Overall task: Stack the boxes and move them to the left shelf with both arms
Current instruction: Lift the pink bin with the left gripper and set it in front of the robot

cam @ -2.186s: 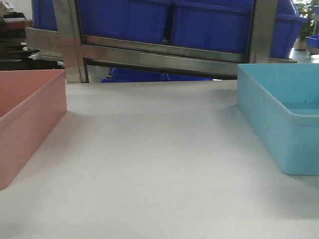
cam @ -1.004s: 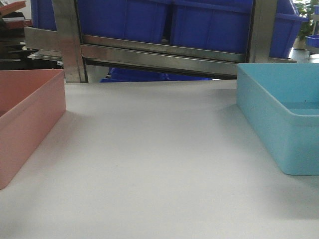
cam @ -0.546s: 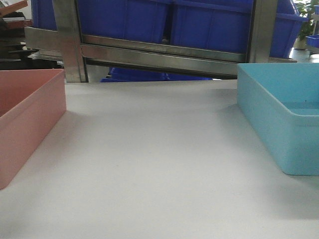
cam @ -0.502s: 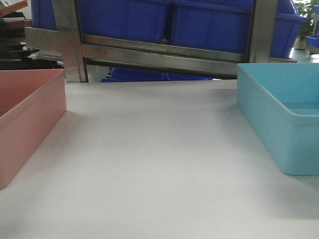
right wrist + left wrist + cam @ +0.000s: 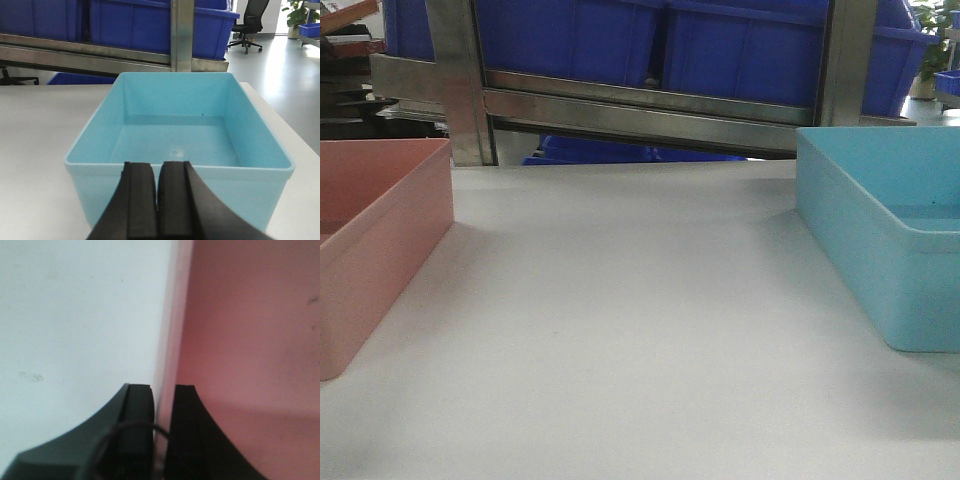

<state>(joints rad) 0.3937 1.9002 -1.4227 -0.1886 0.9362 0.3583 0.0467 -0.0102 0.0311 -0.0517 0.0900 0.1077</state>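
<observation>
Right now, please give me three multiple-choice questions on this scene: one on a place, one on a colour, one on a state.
1. Where is the wall of the salmon pink plastic bin? A between the fingers of the left hand; B inside a drawer; C under a cloth.
2. The smooth plastic bin before the right hand is: A white; B light sky blue; C green.
3. The right hand is: A open; B holding a bin; C shut, empty.
A: one finger each side. B: right wrist view. C: no gap.
</observation>
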